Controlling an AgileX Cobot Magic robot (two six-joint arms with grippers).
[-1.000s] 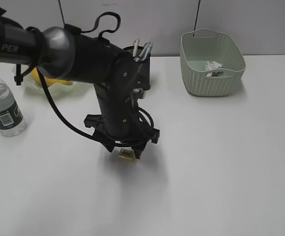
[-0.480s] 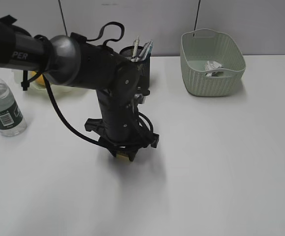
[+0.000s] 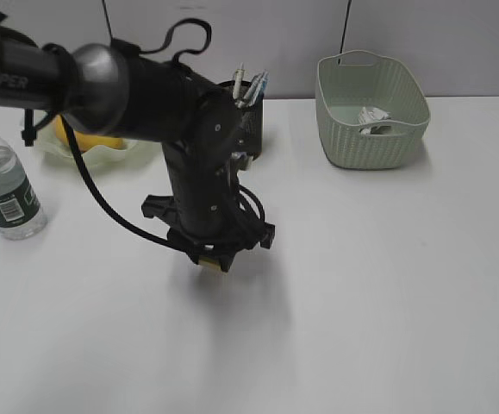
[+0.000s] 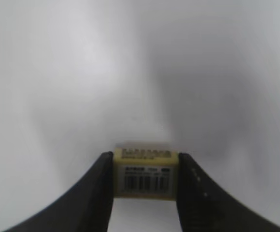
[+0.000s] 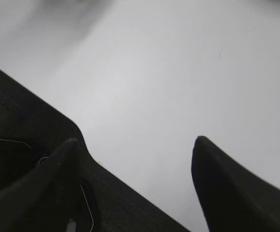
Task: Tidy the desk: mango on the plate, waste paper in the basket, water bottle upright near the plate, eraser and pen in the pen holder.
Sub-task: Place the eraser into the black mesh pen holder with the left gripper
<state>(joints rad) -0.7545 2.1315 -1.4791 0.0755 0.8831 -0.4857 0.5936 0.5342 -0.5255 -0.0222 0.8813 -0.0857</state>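
My left gripper (image 3: 215, 257) points straight down at the middle of the desk (image 3: 387, 285), shut on the eraser (image 3: 214, 264). In the left wrist view the gripper (image 4: 146, 159) has both black fingers pressed on the sides of the yellow eraser (image 4: 146, 175), barcode label up. The mango (image 3: 101, 141) lies on the plate (image 3: 139, 148), partly hidden by the arm. The water bottle (image 3: 2, 191) stands upright at the left. Waste paper (image 3: 373, 119) lies in the basket (image 3: 371, 138). The pen holder (image 3: 255, 121) has pens (image 3: 254, 86) in it. My right gripper (image 5: 136, 140) is open over bare desk and does not show in the exterior view.
The left arm's black body (image 3: 146, 95) stretches from the upper left across the plate and stands just in front of the pen holder. A dark edge (image 5: 28, 145) crosses the lower left of the right wrist view. A grey wall closes off the back.
The left jaws have closed in on the eraser. The wrist dipped toward the desk and has come a little up and to the left.
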